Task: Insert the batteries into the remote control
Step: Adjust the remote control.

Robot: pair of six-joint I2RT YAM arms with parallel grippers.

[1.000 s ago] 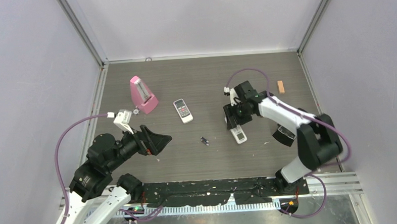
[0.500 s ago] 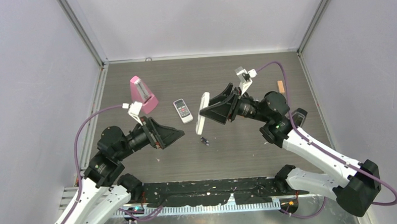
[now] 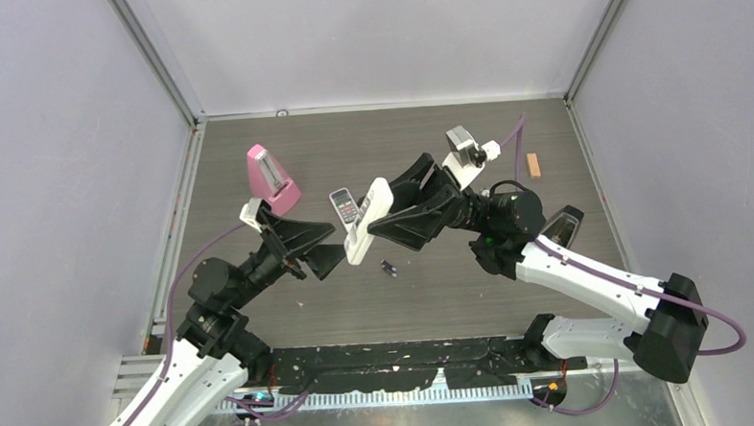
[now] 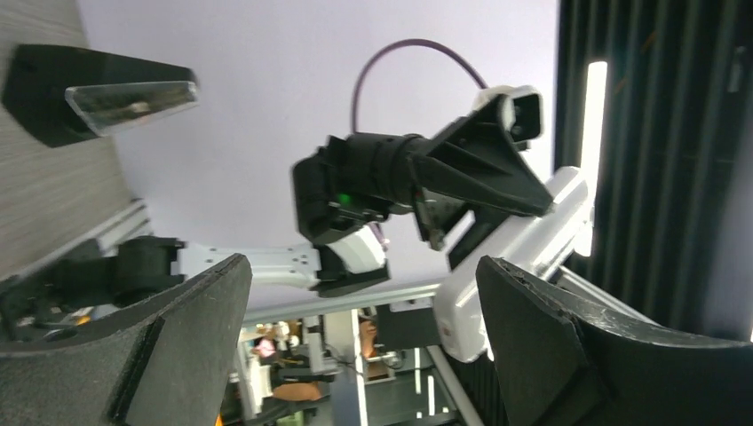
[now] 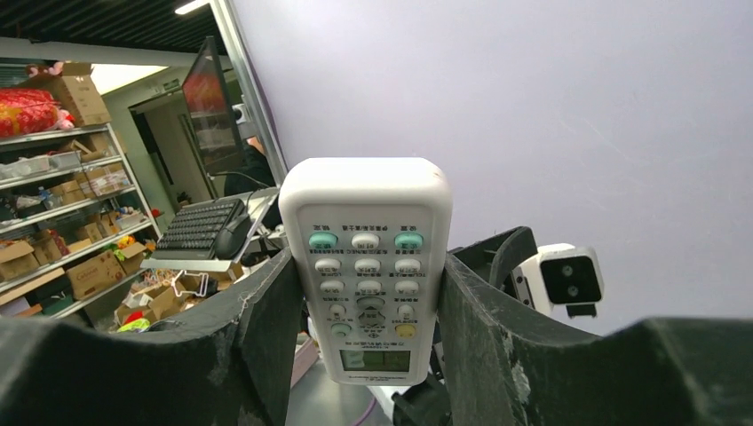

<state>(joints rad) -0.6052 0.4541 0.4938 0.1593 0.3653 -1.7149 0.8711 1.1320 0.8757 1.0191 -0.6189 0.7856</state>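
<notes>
My right gripper (image 3: 381, 213) is shut on the long white remote control (image 3: 366, 223) and holds it in the air over the middle of the table. In the right wrist view the remote control (image 5: 368, 266) shows its buttoned front between the fingers of my right gripper (image 5: 366, 293). The left gripper (image 3: 331, 246) is open, raised, just left of the remote's lower end. Seen from the left wrist, the left gripper (image 4: 364, 346) holds nothing and the remote's white back (image 4: 524, 248) lies by its right finger. Two small dark batteries lie on the table below.
A shorter remote (image 3: 343, 207) lies on the table, partly hidden behind the held one. A pink metronome (image 3: 272, 179) stands at the back left. A small orange block (image 3: 533, 164) sits at the back right, and a black object (image 3: 563, 226) lies near the right arm.
The right arm has lifted the remote off the table at the right and carried it left. The left gripper has risen and moved right to meet it.
</notes>
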